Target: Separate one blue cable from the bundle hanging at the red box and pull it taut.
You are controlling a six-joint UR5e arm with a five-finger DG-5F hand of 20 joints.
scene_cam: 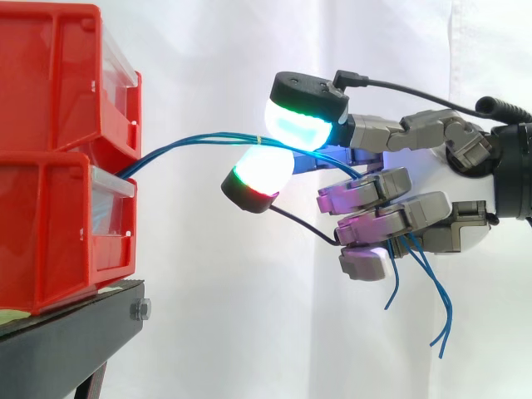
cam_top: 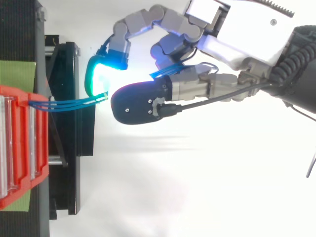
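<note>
Cables (scene_cam: pixel 195 143), blue and gathered in a bundle, run from the gap between two stacked red bins (scene_cam: pixel 50 83) at the left of the frame across to the hand (scene_cam: pixel 416 220) at centre right. Two glowing fingertips (scene_cam: pixel 295 125) pinch the bundle (right at a pale tie), the other fingers curl round it, and loose ends dangle at lower right.
</note>
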